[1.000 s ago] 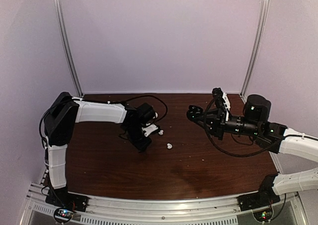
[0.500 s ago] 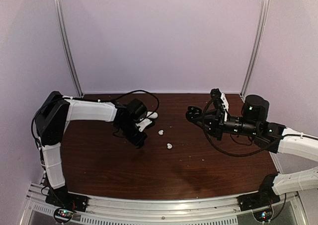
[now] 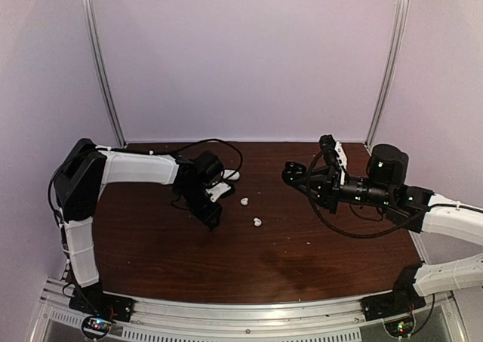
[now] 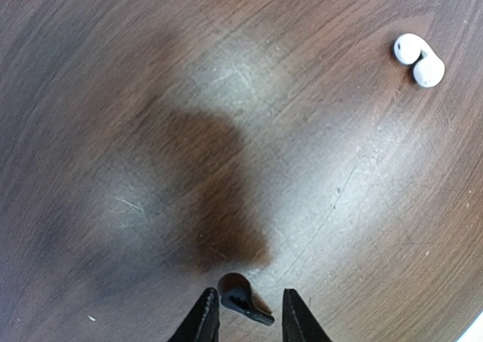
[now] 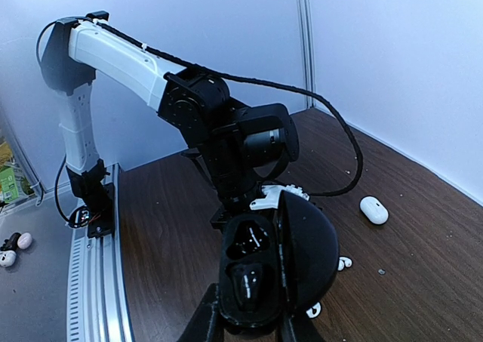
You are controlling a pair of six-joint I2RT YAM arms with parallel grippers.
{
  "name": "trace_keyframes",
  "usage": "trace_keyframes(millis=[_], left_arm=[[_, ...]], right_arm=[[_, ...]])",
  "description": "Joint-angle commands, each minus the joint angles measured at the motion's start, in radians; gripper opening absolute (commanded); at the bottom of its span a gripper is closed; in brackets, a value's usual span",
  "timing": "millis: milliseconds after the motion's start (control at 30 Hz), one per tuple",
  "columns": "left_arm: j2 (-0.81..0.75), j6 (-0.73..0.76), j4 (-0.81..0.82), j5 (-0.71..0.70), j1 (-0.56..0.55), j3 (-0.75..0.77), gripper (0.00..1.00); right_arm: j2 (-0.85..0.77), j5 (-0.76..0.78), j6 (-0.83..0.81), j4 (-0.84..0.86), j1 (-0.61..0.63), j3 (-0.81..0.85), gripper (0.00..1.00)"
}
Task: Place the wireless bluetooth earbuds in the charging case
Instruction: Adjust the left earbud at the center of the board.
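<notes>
Flat on the dark wooden worktop (image 4: pixel 113 130), a small black bean-shaped plastic earbud (image 4: pixel 243 300) between the spread fingers (image 4: pixel 204 321) of the left claw (image 4: pixel 249 294) — long axis slanted in the wrist view, rounded end up-left, stem down-right. Opposite, right claw (image 5: pixel 249 327) clenched around an open black round case (image 5: pixel 302 251).

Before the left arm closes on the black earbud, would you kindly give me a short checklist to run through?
1. Black earbud lies between the tips of the left gripper: ok.
2. Left jaws apart, one on each side of it: ok.
3. Right gripper holds the black case, lid open: ok.
4. Case sockets empty: cannot tell, too dark.
5. White earbud well apart from the left tips: ok.
</notes>
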Motion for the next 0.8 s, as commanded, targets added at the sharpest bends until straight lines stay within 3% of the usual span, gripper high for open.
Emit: trace_keyframes(millis=[0,167,533,767], left_arm=[[0.028,0.016,-0.05,-0.018,0.005,0.04,0.31],[0.05,0.012,-0.07,-0.029,0.004,0.046,0.3],[0.083,0.009,-0.093,-0.069,0.003,0.069,0.09],[0.064,0.005,-0.084,-0.071,0.003,0.056,0.04]], right_arm=[[-0.003,0.005,-0.002,0.019,-0.003,0.006,0.12],[-0.002,0.003,-0.004,0.022,-0.004,0.006,0.12],[-0.01,0.007,-0.007,0.018,-0.004,0.003,0.12],[-0.004,0.005,-0.008,0.019,-0.003,0.005,0.12]])
